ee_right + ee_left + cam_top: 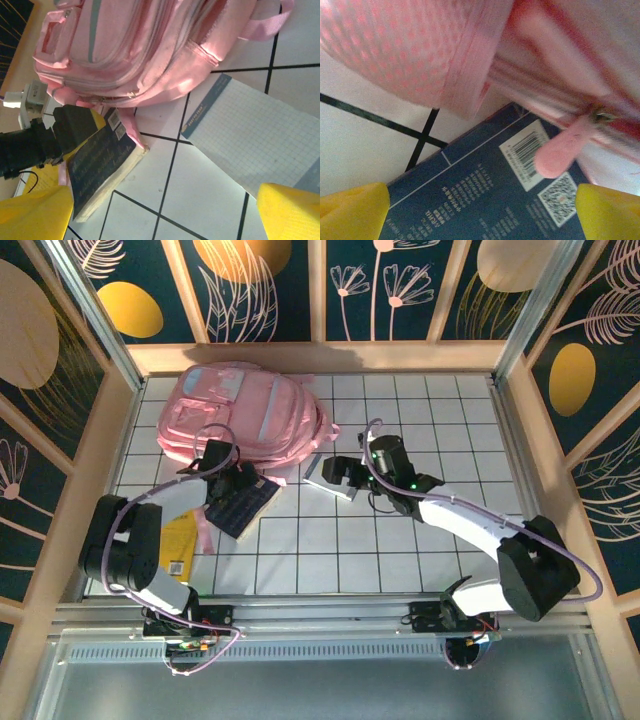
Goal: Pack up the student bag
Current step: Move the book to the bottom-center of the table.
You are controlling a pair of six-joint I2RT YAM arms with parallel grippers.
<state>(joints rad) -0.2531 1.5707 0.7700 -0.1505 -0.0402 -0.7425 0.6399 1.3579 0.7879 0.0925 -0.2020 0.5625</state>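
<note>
The student bag (245, 415) is a big pink backpack lying at the back left of the table. Its pink fabric (420, 50) and a pink zipper tab (565, 150) hang close in front of the left wrist camera. A dark blue book (243, 505) lies against the bag's near edge, back cover and barcode (527, 155) facing up. My left gripper (480, 215) stands open just above this book, yellow fingertips (355, 210) wide apart. My right gripper (162, 215) is open over a grid notepad (255, 130).
A yellow book (180, 540) lies at the near left, beside the left arm. The grid notepad (330, 480) sits just right of the bag, under the right wrist. Wooden walls close in the white gridded table (400, 550) on three sides.
</note>
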